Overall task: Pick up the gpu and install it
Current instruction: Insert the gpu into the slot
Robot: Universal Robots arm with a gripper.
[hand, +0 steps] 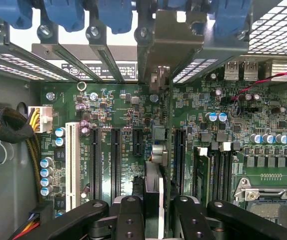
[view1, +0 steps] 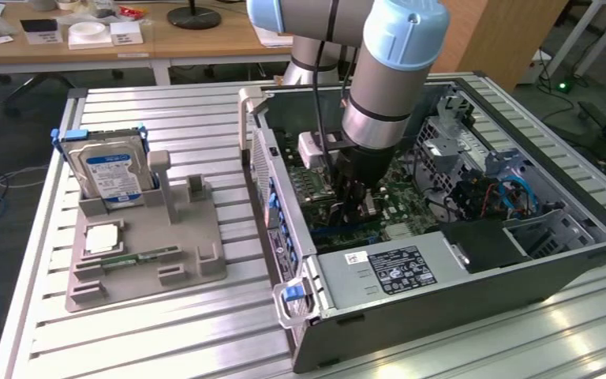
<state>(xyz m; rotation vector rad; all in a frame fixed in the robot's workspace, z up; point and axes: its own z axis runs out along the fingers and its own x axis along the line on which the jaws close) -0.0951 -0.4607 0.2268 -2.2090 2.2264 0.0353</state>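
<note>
My gripper [hand: 153, 212] reaches down into the open computer case [view1: 555, 260] and is shut on the gpu [hand: 154, 187]. The card is seen edge-on between the black fingers [hand: 128, 215]. It stands upright over the green motherboard [hand: 113, 107], in line with the gap between two black expansion slots [hand: 116, 160]. Its silver end bracket [hand: 166, 37] lies against the row of rear slot openings of the case. In the exterior view the gripper [view1: 353, 204] hangs low over the motherboard [view1: 319, 185], near the case's rear wall.
On the exterior view's left, a grey holder [view1: 145, 237] carries a silver hard drive with a blue label [view1: 111, 170] and a narrow green memory stick [view1: 140, 257]. Inside the case are the power supply [view1: 387, 272], blue cables [view1: 508, 193], a white slot [hand: 72, 160] and the processor socket [hand: 273, 197].
</note>
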